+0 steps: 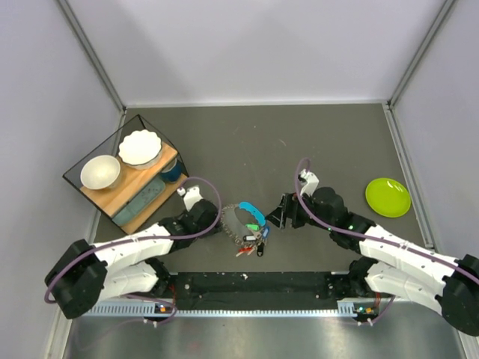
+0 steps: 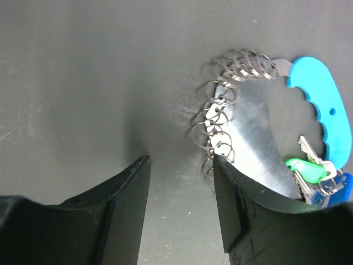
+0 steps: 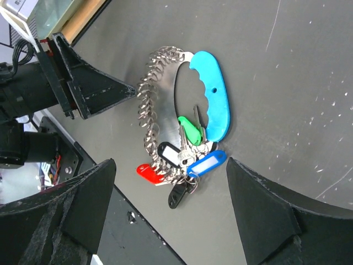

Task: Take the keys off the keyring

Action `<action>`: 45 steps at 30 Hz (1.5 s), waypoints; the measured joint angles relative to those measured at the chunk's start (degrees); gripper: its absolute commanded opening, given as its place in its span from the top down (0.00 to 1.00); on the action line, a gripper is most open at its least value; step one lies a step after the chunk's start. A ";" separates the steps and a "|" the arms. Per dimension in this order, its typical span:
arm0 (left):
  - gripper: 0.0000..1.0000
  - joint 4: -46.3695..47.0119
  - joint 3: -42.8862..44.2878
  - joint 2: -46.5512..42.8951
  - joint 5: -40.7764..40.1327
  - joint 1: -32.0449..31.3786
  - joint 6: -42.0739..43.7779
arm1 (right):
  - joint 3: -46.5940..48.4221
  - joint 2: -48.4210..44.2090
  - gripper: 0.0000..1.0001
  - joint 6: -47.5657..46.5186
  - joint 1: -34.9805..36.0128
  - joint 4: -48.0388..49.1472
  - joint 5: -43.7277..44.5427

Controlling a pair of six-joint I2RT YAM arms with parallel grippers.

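The keys [image 3: 194, 148] lie bunched on the dark table with green [image 3: 190, 131], blue [image 3: 207, 164], red [image 3: 150, 172] and black tags. They hang from small thin rings on the keyring, a flat silver hoop [image 3: 167, 88] with a cyan grip [image 3: 214, 94] and a chain of split rings [image 2: 219, 113]. In the top view the bunch [image 1: 253, 238] sits between the arms. My left gripper [image 1: 218, 221] [image 2: 180, 165] is open, its right finger beside the split rings. My right gripper [image 1: 281, 214] [image 3: 171, 165] is open and empty above the keys.
A lime-green plate [image 1: 388, 197] lies at the right. A glass-sided wooden shelf [image 1: 123, 179] with two white bowls stands at the left. A black strip [image 1: 254, 284] runs along the near edge. Grey walls enclose the table.
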 measured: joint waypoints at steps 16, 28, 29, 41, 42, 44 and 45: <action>0.43 6.93 3.10 7.52 3.89 0.00 5.05 | -0.85 -0.37 0.19 -0.04 0.00 0.94 0.46; 0.45 4.09 3.37 0.81 2.67 -1.86 9.51 | -2.71 -2.67 0.19 -0.46 0.00 1.25 0.76; 0.45 3.69 3.63 0.74 2.23 -2.08 10.12 | -2.71 -2.84 0.19 -0.50 0.00 1.27 0.87; 0.45 1.88 7.58 8.02 -0.04 -3.82 16.02 | -3.50 -4.37 0.19 -0.90 0.00 1.16 2.49; 0.45 1.95 7.58 8.61 -0.04 -3.96 16.37 | -3.50 -4.42 0.19 -0.92 0.00 1.16 2.62; 0.45 2.14 7.63 10.01 -0.04 -4.20 16.90 | -3.50 -4.48 0.19 -1.07 0.00 1.18 2.82; 0.45 2.29 7.65 10.54 -0.04 -4.22 17.00 | -3.50 -4.48 0.19 -1.09 0.00 1.16 2.89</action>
